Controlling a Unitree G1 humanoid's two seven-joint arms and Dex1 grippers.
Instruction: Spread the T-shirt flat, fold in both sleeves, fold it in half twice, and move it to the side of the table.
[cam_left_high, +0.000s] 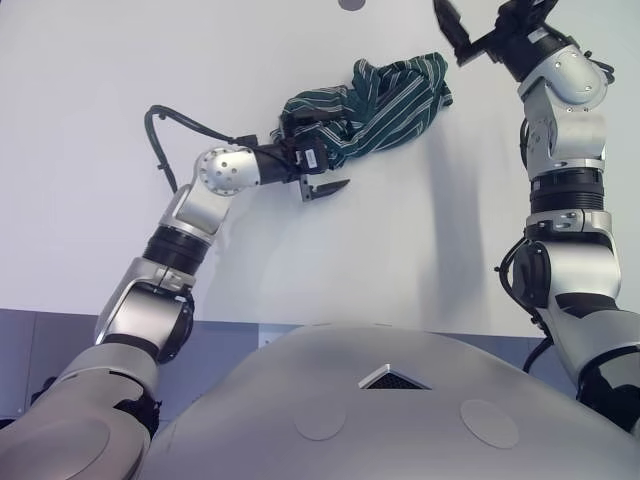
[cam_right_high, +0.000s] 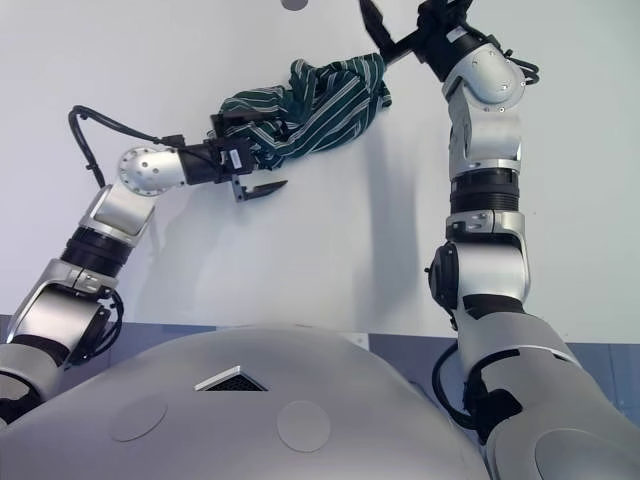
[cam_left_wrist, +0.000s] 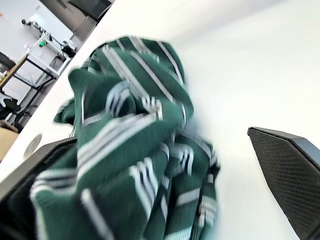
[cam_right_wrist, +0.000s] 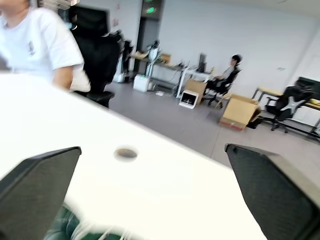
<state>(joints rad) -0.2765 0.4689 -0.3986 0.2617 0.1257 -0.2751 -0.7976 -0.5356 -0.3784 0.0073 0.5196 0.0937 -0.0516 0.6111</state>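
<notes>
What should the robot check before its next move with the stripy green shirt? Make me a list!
1. Green white-striped T-shirt spread flat on the white table: not ok, it lies bunched in a heap.
2. Left gripper at the shirt: ok, open, with cloth between its fingers.
3. Left gripper closed on the cloth: not ok, fingers wide apart.
4. Right gripper free: ok, open and holding nothing, raised over the heap's far end.
5. Sleeves found: cannot tell, hidden in the folds.
</notes>
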